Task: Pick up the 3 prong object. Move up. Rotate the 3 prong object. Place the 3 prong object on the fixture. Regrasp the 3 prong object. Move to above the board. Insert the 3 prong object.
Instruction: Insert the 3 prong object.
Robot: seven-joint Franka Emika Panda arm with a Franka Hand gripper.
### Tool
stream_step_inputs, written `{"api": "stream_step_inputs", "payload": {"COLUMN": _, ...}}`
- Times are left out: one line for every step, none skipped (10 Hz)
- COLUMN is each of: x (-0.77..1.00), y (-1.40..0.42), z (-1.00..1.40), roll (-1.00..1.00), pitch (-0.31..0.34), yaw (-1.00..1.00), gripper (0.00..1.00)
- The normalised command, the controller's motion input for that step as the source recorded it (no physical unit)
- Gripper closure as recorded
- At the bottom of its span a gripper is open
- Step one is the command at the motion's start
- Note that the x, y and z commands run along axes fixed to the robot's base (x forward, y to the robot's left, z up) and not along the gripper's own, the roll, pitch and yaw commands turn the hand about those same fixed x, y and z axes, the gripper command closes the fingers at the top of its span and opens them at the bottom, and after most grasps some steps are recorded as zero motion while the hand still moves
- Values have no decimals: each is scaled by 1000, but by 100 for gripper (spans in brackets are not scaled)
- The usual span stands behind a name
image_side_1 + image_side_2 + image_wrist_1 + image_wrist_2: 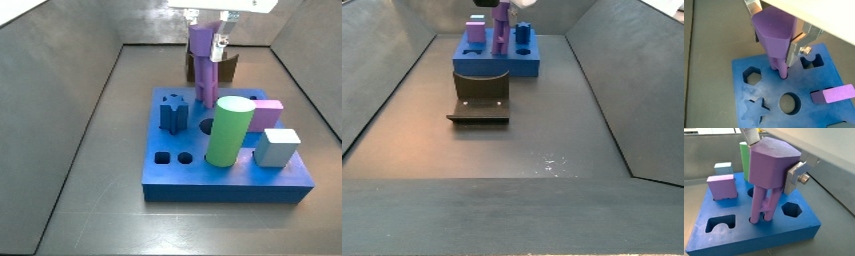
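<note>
Gripper [772,163] pointing straight down over the board [797,230], silver fingers [796,175] clamped on the upright 3 prong object [769,173].

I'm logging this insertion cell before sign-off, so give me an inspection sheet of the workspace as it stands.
Surface: dark grey floor with sloped walls, bare around the rig.
Job's things: 3 prong object upright in the gripper, prong tips down in a hole in the board. Fixture stands vacant in front of the board.
Clutter: green cylinder, pink cube, dark blue star peg and a pale grey-blue block seated on the board.
Grippers: gripper above the board, shut on the piece's wide upper end.
Cables: nothing seen.
Surroundings: bright surfaces and a bit of something yellow seen beyond the walls.
</note>
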Motion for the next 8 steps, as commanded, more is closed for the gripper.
{"api": "stream_step_inputs", "payload": {"x": 246, "y": -111, "z": -1000, "roll": 33, "pitch": -10, "yaw": -180, "gripper": 100}}
{"api": "stream_step_inputs", "payload": {"x": 243, "y": -114, "z": -1000, "roll": 33, "pitch": -9, "yaw": -177, "gripper": 100}}
{"api": "stream_step_inputs", "payload": {"x": 371, "y": -254, "z": -1000, "roll": 76, "pitch": -31, "yaw": -557, "gripper": 100}}
{"api": "stream_step_inputs", "payload": {"x": 483, "y": -37, "z": -1000, "roll": 47, "pitch": 0, "yaw": -629, "gripper": 100}}
{"api": "stream_step_inputs", "payload": {"x": 69, "y": 0, "z": -234, "roll": -63, "pitch": 0, "yaw": -163, "gripper": 100}}
{"api": "stream_step_inputs", "payload": {"x": 0, "y": 0, "z": -429, "roll": 251, "pitch": 221, "yaw": -100, "gripper": 100}}
{"api": "stream_step_inputs", "payload": {"x": -220, "y": -49, "z": 57, "roll": 500, "pitch": 243, "yaw": 354, "gripper": 100}}
{"api": "stream_step_inputs", "payload": {"x": -189, "y": -23, "z": 51, "roll": 500, "pitch": 270, "yaw": 360, "gripper": 100}}
